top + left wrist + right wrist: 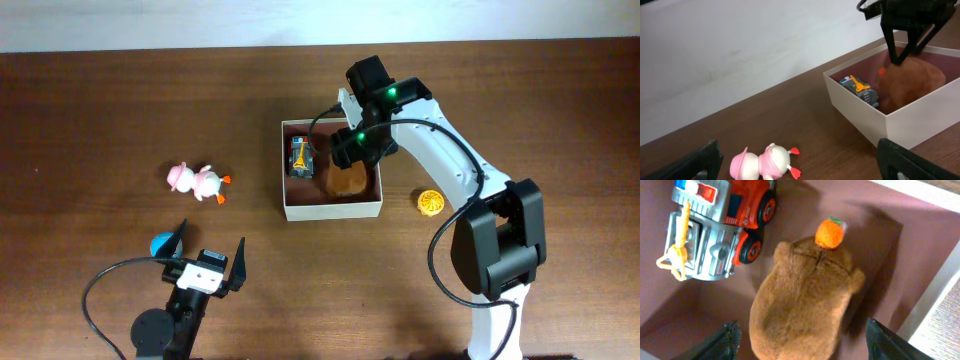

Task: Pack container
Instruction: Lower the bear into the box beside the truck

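The container (332, 210) is a square white-walled box with a reddish-brown floor at table centre. Inside lie a grey and orange toy truck (301, 156) and a brown plush animal (349, 179) with a small orange on its head. My right gripper (352, 152) hangs open just above the plush inside the box. In the right wrist view its fingers (800, 342) straddle the plush (802, 305) without touching it, and the truck (715, 227) lies beside. My left gripper (210, 258) is open and empty near the front edge. The left wrist view shows the container (890, 120).
A pink and white duck toy (199, 181) lies left of the container, also in the left wrist view (765, 162). A blue ball (161, 243) sits by my left gripper. A small orange and yellow round toy (430, 203) lies right of the container.
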